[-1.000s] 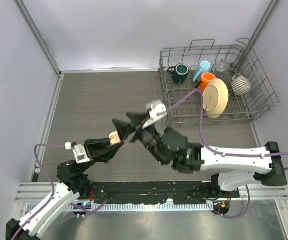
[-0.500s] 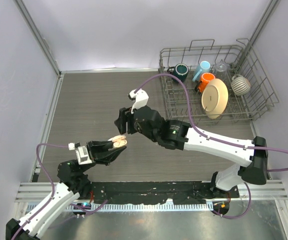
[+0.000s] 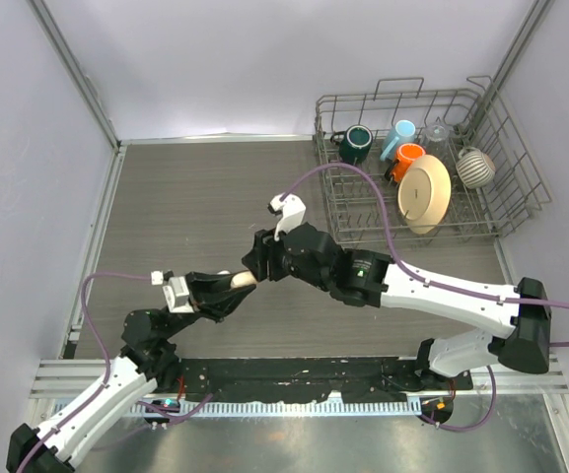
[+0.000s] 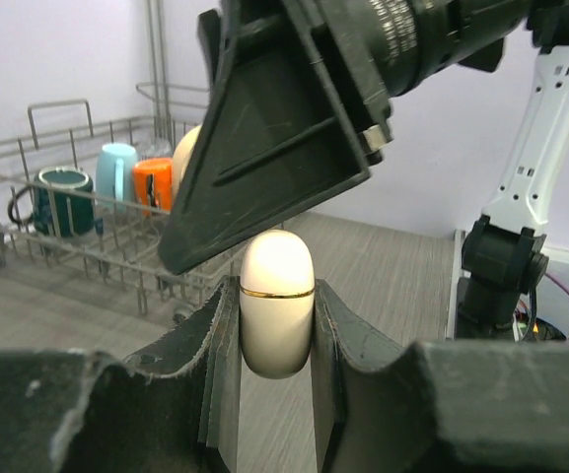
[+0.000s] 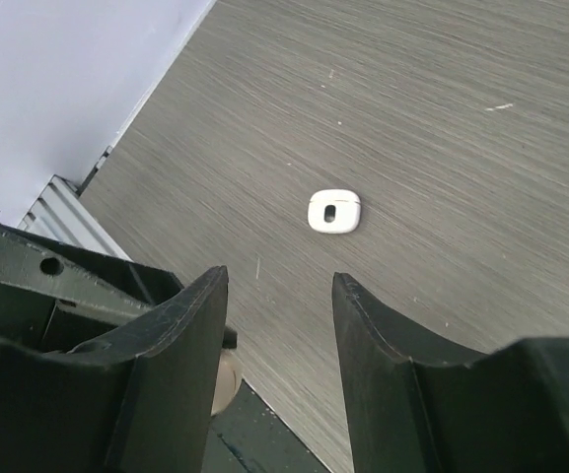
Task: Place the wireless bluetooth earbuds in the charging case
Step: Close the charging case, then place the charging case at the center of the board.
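Cream charging case point(image 4: 277, 320), capsule-shaped with a thin gold seam round it, is standing upright and clamped by its sides in the left tool point(image 4: 276, 288). The pads press on both flanks and the rounded top pokes out above the fingertips. From overhead the left tool point(image 3: 237, 286) holds it above the near middle of the table point(image 3: 185, 197), and the case point(image 3: 244, 281) shows as a pale spot at the tip. The right tool point(image 3: 257, 258) is right on top of it, reaching in from the right. On the left wrist camera one big black finger point(image 4: 284, 128) hangs just over the case's cap, though I can't tell whether it touches. The right tool point(image 5: 279, 296) has its jaws apart with nothing between them, only bare wood-grain table seen through the gap. Down there lies a small white rounded-square thing point(image 5: 334, 211) with a dark slot in it, flat on the table and well apart from both tools. Off at the far right corner stands a wire dish rack point(image 3: 501, 118) holding a green mug point(image 3: 355, 143), an orange cup point(image 3: 408, 158) and a cream plate point(image 3: 425, 192) on edge.
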Available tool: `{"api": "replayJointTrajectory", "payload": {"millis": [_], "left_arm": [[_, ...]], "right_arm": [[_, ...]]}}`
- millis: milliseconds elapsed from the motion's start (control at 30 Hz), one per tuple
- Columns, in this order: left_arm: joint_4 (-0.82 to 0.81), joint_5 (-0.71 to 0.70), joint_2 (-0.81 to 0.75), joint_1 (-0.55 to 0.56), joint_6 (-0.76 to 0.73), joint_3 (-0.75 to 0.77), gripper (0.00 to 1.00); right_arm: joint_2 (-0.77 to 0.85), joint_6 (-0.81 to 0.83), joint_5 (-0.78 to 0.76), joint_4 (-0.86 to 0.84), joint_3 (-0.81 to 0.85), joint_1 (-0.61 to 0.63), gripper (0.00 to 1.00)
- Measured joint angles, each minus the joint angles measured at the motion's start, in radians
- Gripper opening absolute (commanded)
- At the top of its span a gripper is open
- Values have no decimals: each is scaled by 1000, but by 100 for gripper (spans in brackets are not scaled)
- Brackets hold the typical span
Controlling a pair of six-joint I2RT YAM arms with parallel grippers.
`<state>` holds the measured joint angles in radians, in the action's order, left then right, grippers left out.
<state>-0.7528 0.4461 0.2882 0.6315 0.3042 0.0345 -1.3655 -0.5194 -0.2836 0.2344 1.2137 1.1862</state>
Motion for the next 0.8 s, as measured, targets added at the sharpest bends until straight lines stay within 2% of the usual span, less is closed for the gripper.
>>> {"api": "replayJointTrajectory", "payload": {"millis": [100,200,367,500,567,800], "left_arm": [[31,-19,32,1,2,0,0],[71,-51,64,1,16,17,0],[188,-96,221,0,155,97,1],[198,-111,443,2,280,105,0],[196,-116,605,15,328,124,0],[132,-123,1097,106,453,298,0]], "right_arm": [[42,-18,-46,-11,-63,2,56],[107,-61,-158,10,-152,9,61],[293,-174,-354,113,-327,-11,62],[453,-277,-445,158,-436,-48,63],[503,-315,-465,171,-475,-55,63],[524,-382,-476,243,-507,-57,62]]}}
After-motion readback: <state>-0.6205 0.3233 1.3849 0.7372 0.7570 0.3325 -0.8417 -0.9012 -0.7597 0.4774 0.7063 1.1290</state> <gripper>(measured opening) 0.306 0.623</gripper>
